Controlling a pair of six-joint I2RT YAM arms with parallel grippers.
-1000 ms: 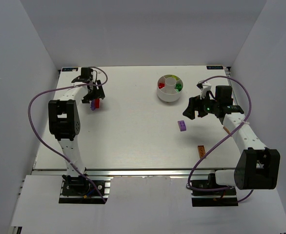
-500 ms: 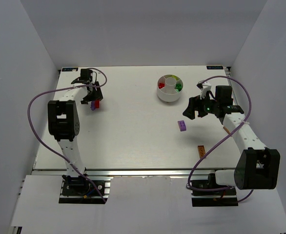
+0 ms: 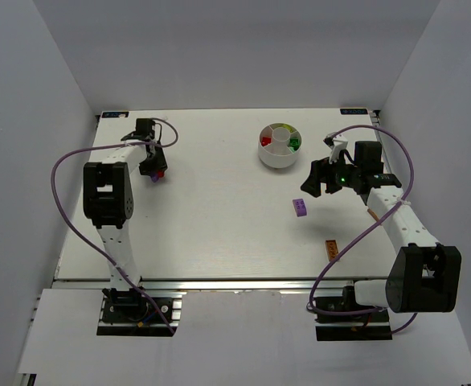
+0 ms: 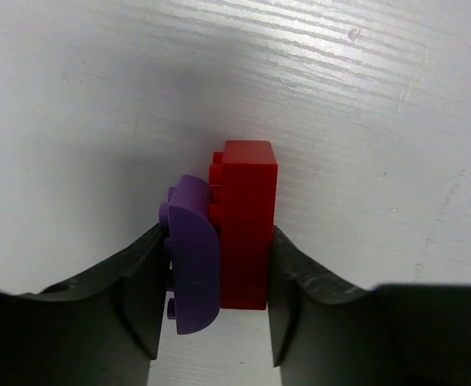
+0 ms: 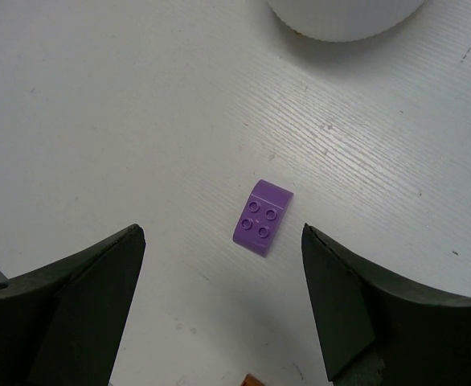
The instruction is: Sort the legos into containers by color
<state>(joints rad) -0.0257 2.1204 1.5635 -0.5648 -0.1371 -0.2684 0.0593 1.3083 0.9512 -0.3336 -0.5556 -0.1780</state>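
At the far left of the table (image 3: 219,233), the left arm's fingers (image 4: 135,293) are clenched on a brick pair (image 4: 227,233). It is a red brick (image 4: 245,217) and a curved purple brick (image 4: 194,249) side by side, with one finger against each. The right arm's fingers (image 5: 340,297) stand wide apart, released, above a purple four-stud brick (image 5: 264,219). That brick lies right of centre, on the near side of the round white compartment dish (image 3: 277,159), which holds red and green bricks.

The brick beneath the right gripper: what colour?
The brick is purple; right wrist view shows it best.
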